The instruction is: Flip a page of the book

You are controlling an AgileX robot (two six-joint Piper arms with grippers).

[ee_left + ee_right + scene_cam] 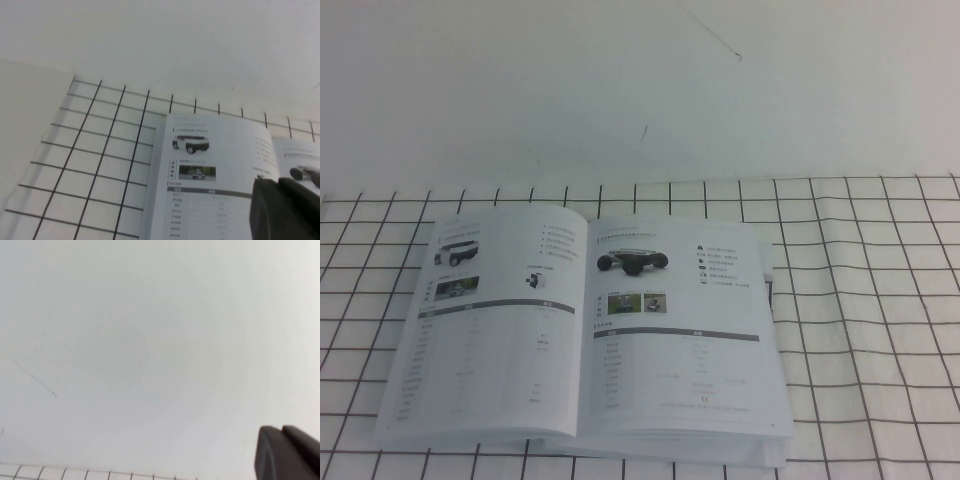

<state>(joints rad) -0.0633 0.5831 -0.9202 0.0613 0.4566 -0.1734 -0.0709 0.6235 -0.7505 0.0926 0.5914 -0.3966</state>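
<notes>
White book (585,335) lies open, page (685,335) flat — left gripper (287,210) and right gripper (287,452) barely visible, grip unclear.

Paper book on a checked cloth, matt dark grippers at the edges

The book (585,340) is smooth white paper with a faint sheen; its right-hand page (685,330) lies flat and printed. Under it the cloth (860,300), white with black grid lines, looks soft and slightly creased. The wall (620,80) behind is matt and pale. The left gripper (287,210), high above the table, and the right gripper (287,452), facing the wall, look like matt dark plastic.
</notes>
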